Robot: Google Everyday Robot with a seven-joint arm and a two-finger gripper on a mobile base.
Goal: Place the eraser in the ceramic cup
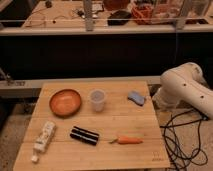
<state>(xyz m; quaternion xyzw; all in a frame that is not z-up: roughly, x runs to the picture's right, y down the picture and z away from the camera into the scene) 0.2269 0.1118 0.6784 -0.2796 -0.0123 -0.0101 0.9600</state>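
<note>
The eraser, a black block with pale stripes, lies flat on the wooden table, front of centre. The ceramic cup, small and whitish, stands upright behind it, a short gap away. My white arm is folded beyond the table's right edge, well away from both. The gripper itself does not show in the camera view; it is tucked out of sight by the arm and holds nothing from the table.
An orange-brown bowl stands left of the cup. A light-blue lump lies at the back right, a carrot at the front right, a white tube at the front left. Black cables trail on the floor at right.
</note>
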